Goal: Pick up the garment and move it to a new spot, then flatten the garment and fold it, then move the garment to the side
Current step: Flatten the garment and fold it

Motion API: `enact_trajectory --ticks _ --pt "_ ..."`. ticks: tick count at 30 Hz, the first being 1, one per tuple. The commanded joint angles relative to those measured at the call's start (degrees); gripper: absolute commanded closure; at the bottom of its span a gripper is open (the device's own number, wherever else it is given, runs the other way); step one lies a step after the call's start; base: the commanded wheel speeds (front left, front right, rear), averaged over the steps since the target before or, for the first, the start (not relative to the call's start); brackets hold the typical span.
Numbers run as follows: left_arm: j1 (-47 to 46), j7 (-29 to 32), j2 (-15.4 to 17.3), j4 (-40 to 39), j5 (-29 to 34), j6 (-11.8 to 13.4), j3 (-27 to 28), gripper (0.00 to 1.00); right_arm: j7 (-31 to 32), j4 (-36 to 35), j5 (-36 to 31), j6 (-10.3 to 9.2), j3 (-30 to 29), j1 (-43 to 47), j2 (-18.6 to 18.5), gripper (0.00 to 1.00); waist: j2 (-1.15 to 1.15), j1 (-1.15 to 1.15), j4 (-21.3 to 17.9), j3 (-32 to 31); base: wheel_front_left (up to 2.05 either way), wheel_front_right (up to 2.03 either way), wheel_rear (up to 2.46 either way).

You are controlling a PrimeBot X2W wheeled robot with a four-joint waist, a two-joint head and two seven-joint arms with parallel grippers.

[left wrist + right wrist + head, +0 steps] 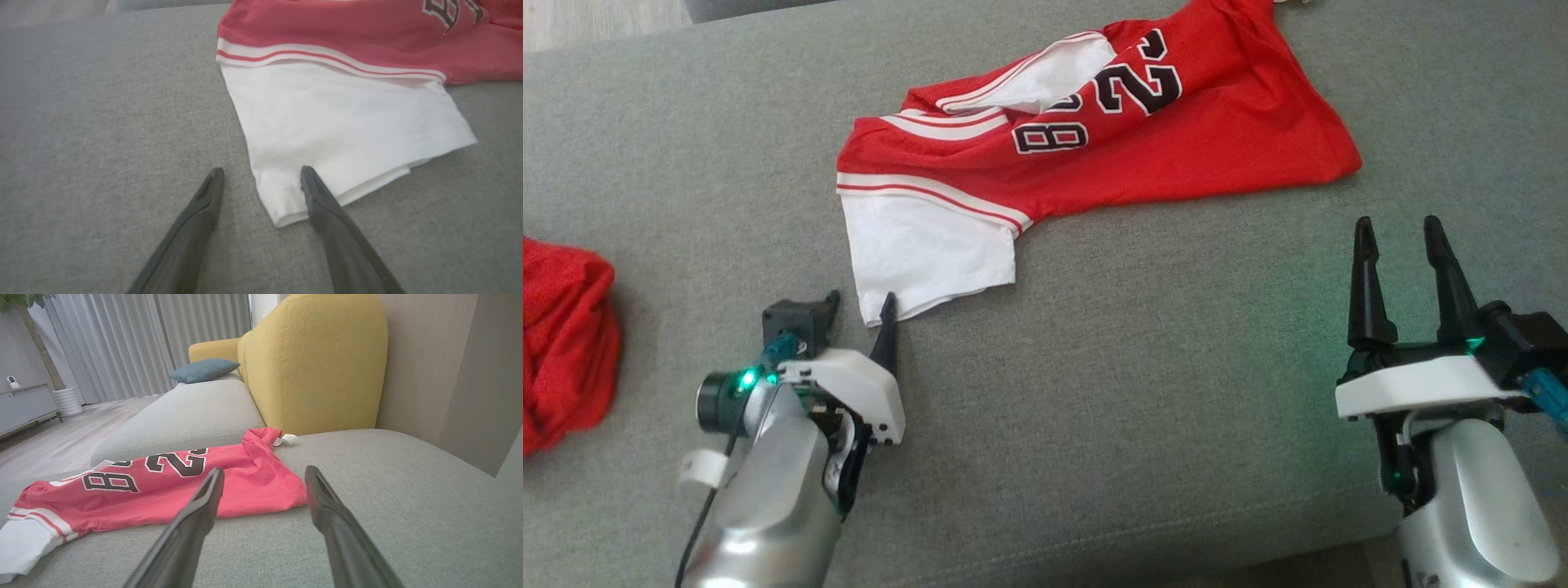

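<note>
With left hand (pixel 860 298) open astride the white sleeve (pixel 923 245) of the garment (pixel 1176 155) at 12 o'clock on the sofa (pixel 1094 408), right hand (pixel 1396 222) open at 4 o'clock, might pinch just one layer, bunching it.

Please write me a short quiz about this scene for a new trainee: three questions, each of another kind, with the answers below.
1. True or false: the left gripper is shut on the white sleeve.
2. The red jersey lies on: A a grey sofa seat; B a wooden floor; C a yellow table.
3. Fill in: the right gripper is ____ and holds nothing.
Key: 1 false, its jaws stand open; 2 A; 3 open.
</note>
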Motion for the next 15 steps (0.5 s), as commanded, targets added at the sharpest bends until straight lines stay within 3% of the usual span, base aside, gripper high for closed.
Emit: enact_trajectory --ticks 1,2,10,15 --pt "-1.36 0.92 1.14 0.23 0.19 -0.87 0.54 0.34 -0.61 -2.07 0.18 0.37 1.07 -1.23 -0.12 0.0 0.0 0.0 0.03 0.08 0.0 0.0 0.0" --pt "-1.56 1.03 1.08 0.58 0.13 -1.42 0.21 1.0 -0.61 -2.0 0.16 0.37 0.94 -1.31 -0.12 0.0 0.0 0.0 0.08 0.11 0.0 0.0 0.0" --pt "-2.41 -1.51 0.38 -3.23 -1.85 -2.24 0.9 1.0 0.52 2.97 -0.35 0.37 -1.96 -4.04 -0.12 0.0 0.0 0.0 2.07 -0.17 0.0 0.0 0.0" --pt "-1.47 -1.93 0.19 -15.65 -1.55 -1.12 3.72 1.0 3.88 9.63 1.54 0.37 -6.79 -8.54 -0.12 0.0 0.0 0.0 4.19 0.07 0.0 0.0 0.0"
